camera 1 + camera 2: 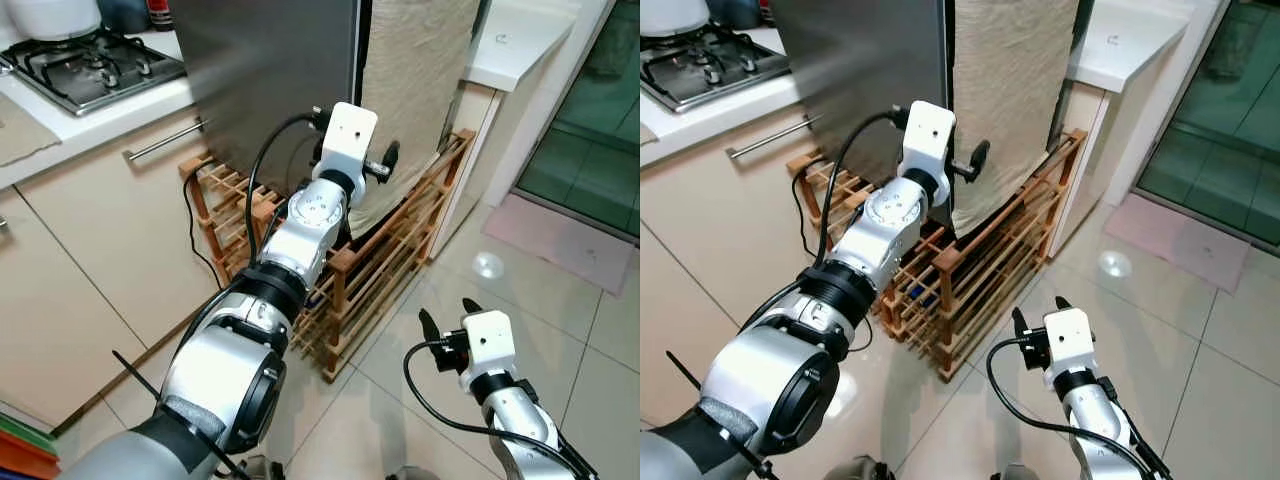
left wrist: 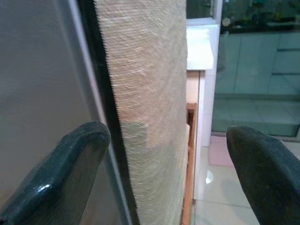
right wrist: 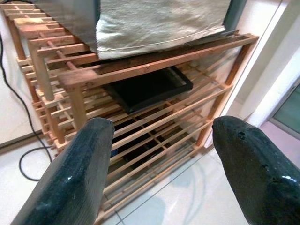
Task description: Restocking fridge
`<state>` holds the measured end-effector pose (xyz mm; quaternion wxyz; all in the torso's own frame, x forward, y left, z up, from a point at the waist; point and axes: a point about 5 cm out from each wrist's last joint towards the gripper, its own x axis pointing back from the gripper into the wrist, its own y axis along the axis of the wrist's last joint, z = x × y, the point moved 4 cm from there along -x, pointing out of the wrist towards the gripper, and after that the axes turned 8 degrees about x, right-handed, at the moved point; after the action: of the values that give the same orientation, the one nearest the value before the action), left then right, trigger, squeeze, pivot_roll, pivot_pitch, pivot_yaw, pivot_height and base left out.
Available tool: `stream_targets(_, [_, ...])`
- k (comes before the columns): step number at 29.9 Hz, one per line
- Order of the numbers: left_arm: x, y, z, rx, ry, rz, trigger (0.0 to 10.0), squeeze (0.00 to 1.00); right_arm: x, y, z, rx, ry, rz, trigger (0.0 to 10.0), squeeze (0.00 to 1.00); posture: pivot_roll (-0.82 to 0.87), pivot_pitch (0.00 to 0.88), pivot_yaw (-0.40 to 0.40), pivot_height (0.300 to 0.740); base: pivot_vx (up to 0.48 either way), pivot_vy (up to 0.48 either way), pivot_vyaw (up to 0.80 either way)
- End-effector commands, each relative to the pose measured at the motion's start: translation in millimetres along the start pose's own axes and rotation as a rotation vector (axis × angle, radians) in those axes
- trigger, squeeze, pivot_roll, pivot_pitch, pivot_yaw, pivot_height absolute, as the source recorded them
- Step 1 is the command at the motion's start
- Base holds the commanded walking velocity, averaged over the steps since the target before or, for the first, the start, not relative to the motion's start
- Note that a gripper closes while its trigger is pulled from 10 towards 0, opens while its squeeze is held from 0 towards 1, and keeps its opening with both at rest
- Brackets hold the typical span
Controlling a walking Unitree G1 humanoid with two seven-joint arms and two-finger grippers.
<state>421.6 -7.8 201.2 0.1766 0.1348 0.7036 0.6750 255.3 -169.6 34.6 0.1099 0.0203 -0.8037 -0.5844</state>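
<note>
My left gripper [image 2: 164, 178] gapes wide and empty; the fridge door [image 2: 37, 93] edge sits just inside one finger. I'd hook that edge squarely. My right gripper [image 3: 159, 178] idles open, empty.

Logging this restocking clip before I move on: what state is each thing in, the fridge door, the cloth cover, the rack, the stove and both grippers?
Fridge door: shut.
Cloth cover: draped down the fridge's side.
Wooden rack: upright under the fridge, a black tray on its shelf.
Stove: no flame seen.
Left gripper: open, at the door's edge.
Right gripper: open, low above the floor tiles.
</note>
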Motion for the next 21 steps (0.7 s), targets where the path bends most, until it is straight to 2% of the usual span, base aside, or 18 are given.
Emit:
stream_targets(1, [-3.3, 7, -5.9, -0.008, -0.026, -0.014, 10.0, 0.0, 2.8, 4, 2.1, 0.005, 0.006, -0.023, 10.0, 0.07, -0.18, 0.076, 0.073, 0.711, 0.0, 0.0, 0.0])
stream_targets(8, [-4.7, -1, -9.9, -0.02, -0.037, 0.021, 10.0, 0.0, 8.4, 5, 5.6, -0.008, 0.005, -0.033, 10.0, 0.07, -0.21, 0.09, 0.081, 0.711, 0.0, 0.0, 0.0])
stream_targets(16, [-6.1, -5, -14.5, 0.003, -0.029, 0.044, 10.0, 0.0, 12.4, 9, -0.4, 0.004, 0.0, -0.039, 10.0, 0.08, -0.24, 0.093, 0.078, 0.711, 0.0, 0.0, 0.0])
stream_targets(21, [-7.9, -5, -18.5, 0.006, -0.023, 0.058, 10.0, 0.0, 21.3, 17, -4.1, 0.012, -0.009, -0.051, 10.0, 0.08, -0.28, 0.118, 0.077, 0.711, 0.0, 0.0, 0.0])
